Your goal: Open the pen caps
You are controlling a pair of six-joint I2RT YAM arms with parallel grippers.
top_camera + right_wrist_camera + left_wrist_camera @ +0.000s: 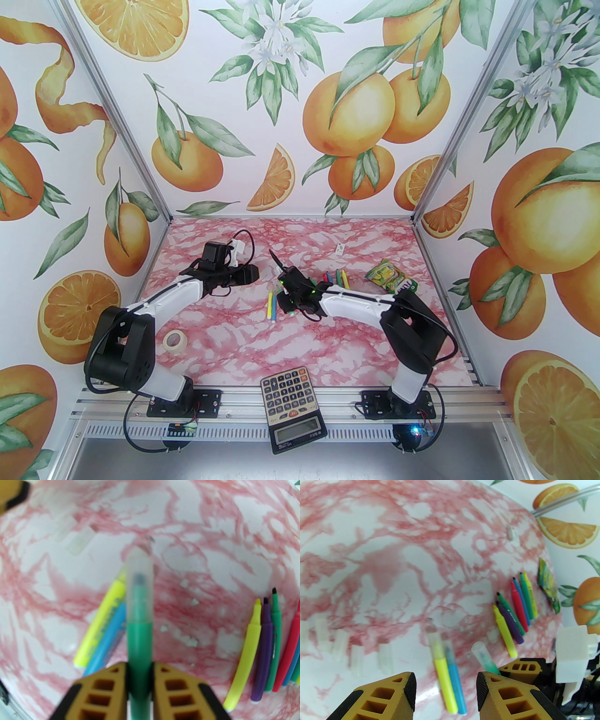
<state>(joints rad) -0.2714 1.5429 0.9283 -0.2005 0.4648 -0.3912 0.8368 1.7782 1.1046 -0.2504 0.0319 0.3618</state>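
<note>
Pink-marbled worktop point(300, 337): seven pens point(515, 616) lie uncapped, loose caps point(385, 658) lined up; right claw point(140, 665) clamps a green pen point(139, 639), cap point(140, 578) on; left claw point(445, 686) gapes halfway, empty; yellow pen point(443, 679), blue pen point(455, 684) capped too.

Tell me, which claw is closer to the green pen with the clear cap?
Right. The right gripper grips the green pen by its barrel. The left gripper hangs open beside it, near the yellow pen and blue pen.
</note>
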